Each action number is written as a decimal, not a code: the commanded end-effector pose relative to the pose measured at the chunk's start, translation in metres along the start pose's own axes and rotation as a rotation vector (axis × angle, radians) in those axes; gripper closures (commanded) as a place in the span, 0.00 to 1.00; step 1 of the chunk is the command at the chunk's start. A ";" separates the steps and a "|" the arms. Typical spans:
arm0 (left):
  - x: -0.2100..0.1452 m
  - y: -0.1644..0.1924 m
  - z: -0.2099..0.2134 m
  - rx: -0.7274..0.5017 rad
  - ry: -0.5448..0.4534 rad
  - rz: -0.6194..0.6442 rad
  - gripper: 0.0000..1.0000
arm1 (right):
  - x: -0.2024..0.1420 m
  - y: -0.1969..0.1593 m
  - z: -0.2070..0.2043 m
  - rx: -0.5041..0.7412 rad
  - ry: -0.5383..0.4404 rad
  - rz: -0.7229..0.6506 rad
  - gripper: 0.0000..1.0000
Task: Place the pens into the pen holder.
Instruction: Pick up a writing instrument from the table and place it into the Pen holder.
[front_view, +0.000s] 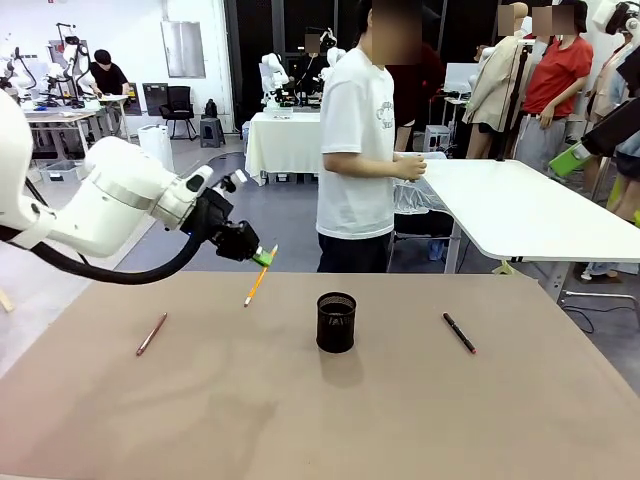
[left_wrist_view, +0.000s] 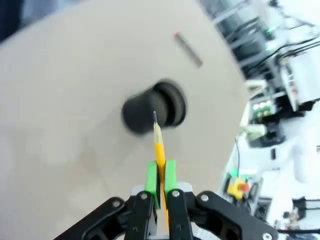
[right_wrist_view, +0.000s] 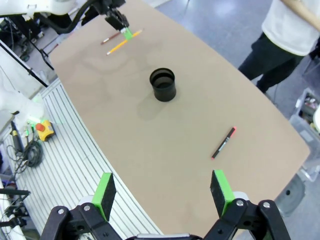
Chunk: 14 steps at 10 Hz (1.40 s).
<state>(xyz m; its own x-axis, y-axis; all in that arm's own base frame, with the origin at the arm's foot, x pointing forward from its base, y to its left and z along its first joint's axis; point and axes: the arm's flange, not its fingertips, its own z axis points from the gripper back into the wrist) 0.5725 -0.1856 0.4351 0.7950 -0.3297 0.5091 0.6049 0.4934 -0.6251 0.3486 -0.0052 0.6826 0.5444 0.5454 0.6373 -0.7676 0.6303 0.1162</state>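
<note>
Left gripper (front_view: 263, 257) clamped on my yellow pencil (front_view: 257, 283), tip angled up | holder mid-table (front_view: 300, 430) | right gripper (right_wrist_view: 162, 192) spread wide, idle | brown pen (front_view: 152, 334) toward left edge, black pen (front_view: 459, 333) toward right edge, both flat, waiting.

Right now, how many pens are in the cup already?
None yet: the pen holder looks empty. The left gripper is shut on the yellow pencil, held above the table. The pinkish-brown pen and the black pen lie on the table, and the right gripper is open.
</note>
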 end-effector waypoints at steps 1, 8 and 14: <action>-0.040 -0.019 0.010 -0.112 -0.193 -0.206 1.00 | 0.002 0.001 0.001 0.009 -0.011 -0.004 0.00; -0.103 -0.067 0.046 -0.154 -0.446 -0.659 1.00 | 0.002 0.001 0.001 0.009 -0.011 -0.004 0.00; -0.094 -0.071 0.046 -0.133 -0.399 -0.637 1.00 | 0.002 0.001 0.001 0.009 -0.011 -0.004 0.00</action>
<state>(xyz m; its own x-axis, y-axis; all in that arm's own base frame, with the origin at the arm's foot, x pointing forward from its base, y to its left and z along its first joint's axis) 0.4493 -0.1499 0.4545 0.2183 -0.1884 0.9575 0.9651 0.1871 -0.1832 0.3485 -0.0052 0.6826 0.5445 0.5454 0.6372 -0.7675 0.6304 0.1163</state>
